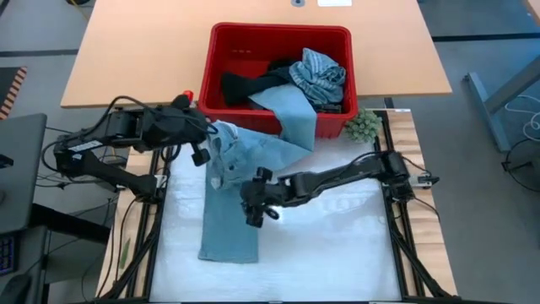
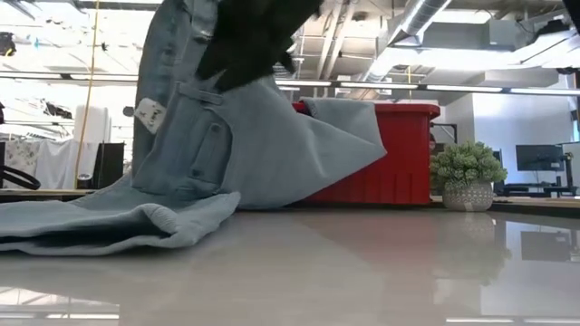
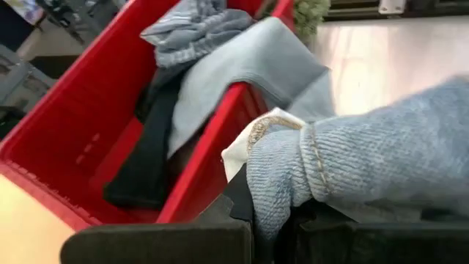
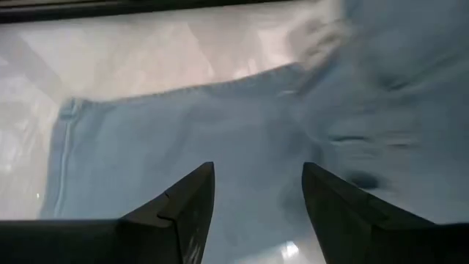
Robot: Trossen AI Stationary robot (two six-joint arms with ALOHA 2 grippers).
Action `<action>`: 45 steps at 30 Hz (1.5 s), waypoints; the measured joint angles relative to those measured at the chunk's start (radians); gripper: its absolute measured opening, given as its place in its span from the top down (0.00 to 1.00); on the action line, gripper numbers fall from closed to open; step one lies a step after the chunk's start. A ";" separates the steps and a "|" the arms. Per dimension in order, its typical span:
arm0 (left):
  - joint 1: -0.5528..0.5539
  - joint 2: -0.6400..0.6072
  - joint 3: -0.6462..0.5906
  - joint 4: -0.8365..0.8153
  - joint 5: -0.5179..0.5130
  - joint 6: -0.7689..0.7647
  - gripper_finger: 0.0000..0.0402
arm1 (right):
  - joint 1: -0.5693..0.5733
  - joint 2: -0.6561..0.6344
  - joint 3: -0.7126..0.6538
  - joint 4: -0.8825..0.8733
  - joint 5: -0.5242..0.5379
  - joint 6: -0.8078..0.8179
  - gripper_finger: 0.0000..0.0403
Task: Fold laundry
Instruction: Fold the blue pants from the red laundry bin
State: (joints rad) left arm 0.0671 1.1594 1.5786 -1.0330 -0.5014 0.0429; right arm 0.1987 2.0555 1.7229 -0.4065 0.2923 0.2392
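Note:
A pair of light blue jeans lies along the white table top, one leg flat and the waist end raised. My left gripper is shut on that raised end, next to the red basket. The basket holds more laundry: a black piece and a grey-blue striped piece. The jeans' other leg is draped over the near rim. My right gripper stands open over the jeans' middle; in the right wrist view its fingers hover above the denim, touching nothing. My left gripper pinches the jeans' waist end between its two fingers, where the white lining shows at the edge. It comes from the table's left, slanting down. The waist end is lifted off the table and the denim hangs below it, with one leg on the table.
A small green potted plant sits at the basket's right near corner. The wooden table lies beyond and left of the basket. Black frame rails run along the white surface's sides. Bare white surface lies right of the jeans.

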 joint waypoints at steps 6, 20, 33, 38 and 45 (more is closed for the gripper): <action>0.001 -0.007 -0.002 -0.021 0.000 0.032 1.00 | -0.006 0.129 -0.001 0.211 0.032 -0.101 0.45; 0.037 0.019 -0.002 -0.075 -0.060 0.180 1.00 | -0.057 0.276 0.000 0.347 0.381 -0.472 0.55; 0.058 0.019 -0.003 -0.100 -0.048 0.173 1.00 | -0.206 0.401 0.192 0.101 0.124 -0.295 0.69; 0.058 0.019 -0.003 -0.110 -0.049 0.160 1.00 | -0.203 0.349 0.208 -0.036 -0.035 -0.272 0.95; 0.058 0.019 -0.003 -0.110 -0.012 0.134 1.00 | -0.160 0.146 0.206 -0.365 -0.372 -0.341 0.95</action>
State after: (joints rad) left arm 0.1249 1.1782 1.5761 -1.1434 -0.5131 0.1767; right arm 0.0387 2.2019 1.9286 -0.7712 -0.0801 -0.1014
